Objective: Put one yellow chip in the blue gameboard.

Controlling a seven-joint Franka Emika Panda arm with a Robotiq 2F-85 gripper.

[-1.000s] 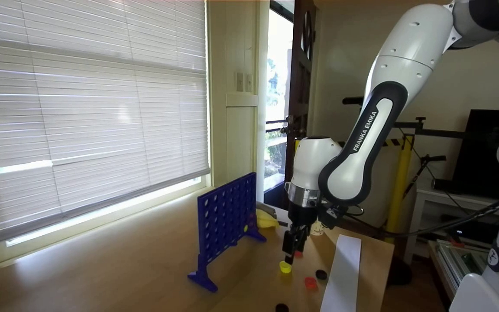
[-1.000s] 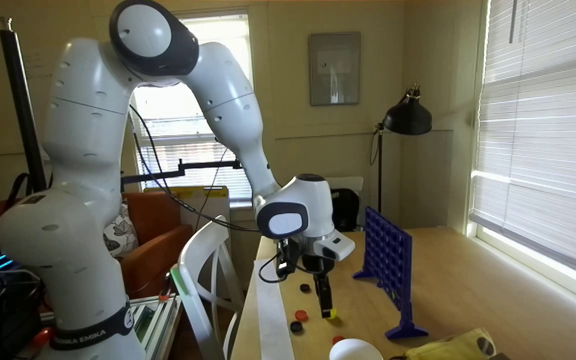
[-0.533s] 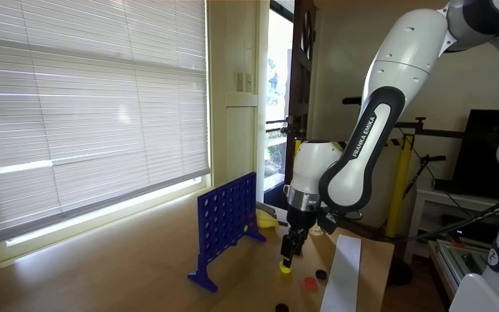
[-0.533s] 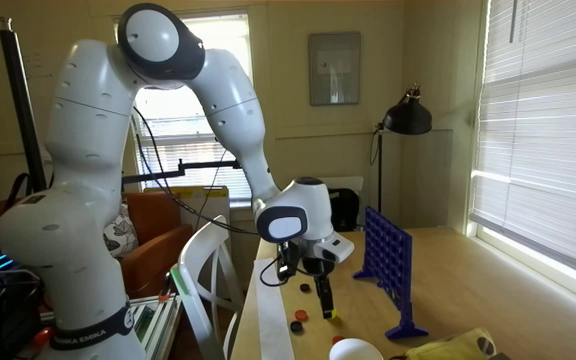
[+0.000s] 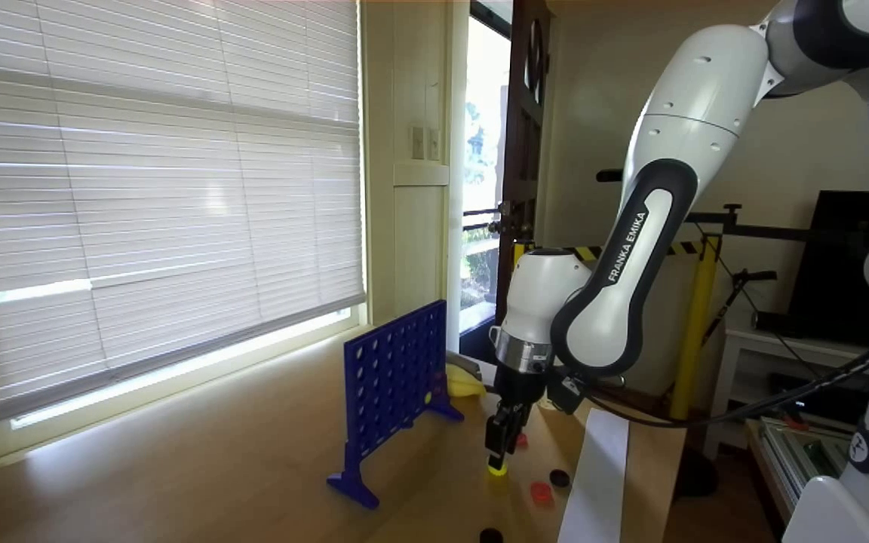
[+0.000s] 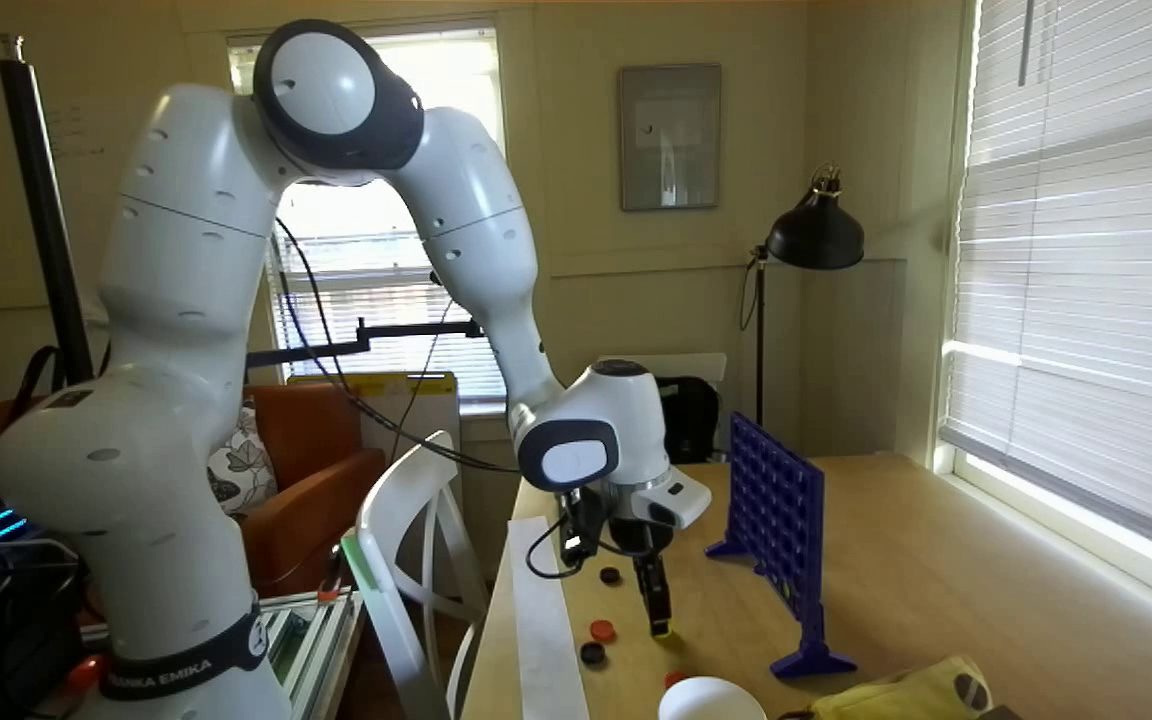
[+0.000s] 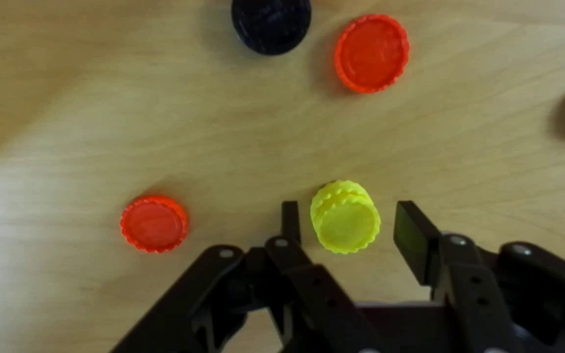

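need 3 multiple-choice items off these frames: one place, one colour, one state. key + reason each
1. Where is the yellow stack in the wrist view?
A. Between the fingers
B. Left of both
C. Right of both

2. What colour is the leftmost chip in the wrist view?
A. Black
B. Red
C. Yellow

3. How do the fingers stand?
A. Shut on the yellow stack
B. Shut on nothing
C. Open

1 A: one finger shows on each side of it.
2 B: its face and rim show red.
3 C: gaps show between the yellow stack and both fingers.
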